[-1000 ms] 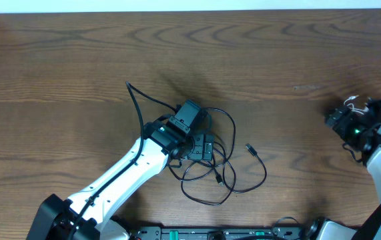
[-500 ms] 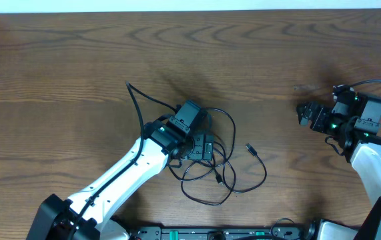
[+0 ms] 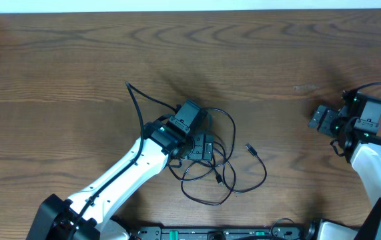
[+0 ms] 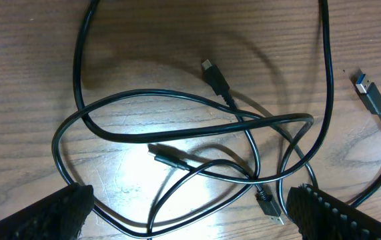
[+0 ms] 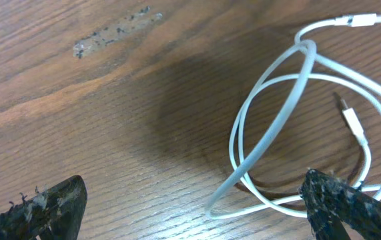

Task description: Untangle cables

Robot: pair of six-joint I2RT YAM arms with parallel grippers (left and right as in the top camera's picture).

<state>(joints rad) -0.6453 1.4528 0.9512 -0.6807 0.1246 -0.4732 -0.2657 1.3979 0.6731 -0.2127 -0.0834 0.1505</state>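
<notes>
A: What is laid out, from the biggest thing down?

B: A wooden table (image 3: pixel 77 53) is seen from above. The black cables (image 4: pixel 243 120) are heaped just toward 6 o'clock of its centre, with loops crossed over one another. The left gripper (image 4: pixel 190 200) is hung over them, its jaws spread wide and nothing held. The white cable (image 5: pixel 295 87) is laid near the 3 o'clock edge in a loose coil, well apart from the black ones. The right gripper (image 3: pixel 318 120) is poised above it, jaws likewise wide and nothing gripped. From above, the white coil can hardly be made out beneath that gripper, so its shape is taken from the wrist view alone.

A: How is the step in hand best done?

B: It is judged that the black heap is to be separated next. A free end should be chosen rather than a mid-loop. The USB plug (image 4: pixel 370 93), lying clear at 3 o'clock of the heap, looks the easiest to be pinched. It should be drawn outward slowly, away from the crossings, so that loops are slipped open rather than tightened. The smaller plug (image 4: pixel 217 79) at 12 o'clock is better left for later, since its cord is run straight into the crossings.

A: And containers?

B: None are shown, and nothing is held inside anything.
</notes>
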